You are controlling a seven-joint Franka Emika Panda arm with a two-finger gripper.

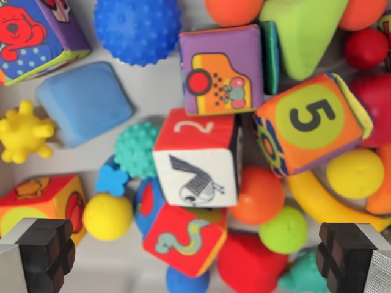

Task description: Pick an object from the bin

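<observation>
The gripper (195, 259) is held wide apart above a bin (146, 116) crowded with toys. Nothing is gripped. A soft cube with a bird picture (197, 160) is seen between the fingers (43, 247).

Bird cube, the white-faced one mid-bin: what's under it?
The bird cube lies on the snake cube, overlapping a teal bumpy ball and an orange ball. Anything directly beneath is covered.

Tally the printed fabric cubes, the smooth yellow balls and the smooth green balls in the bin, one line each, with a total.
Printed fabric cubes: 6
Smooth yellow balls: 2
Smooth green balls: 1
Total: 9
</observation>
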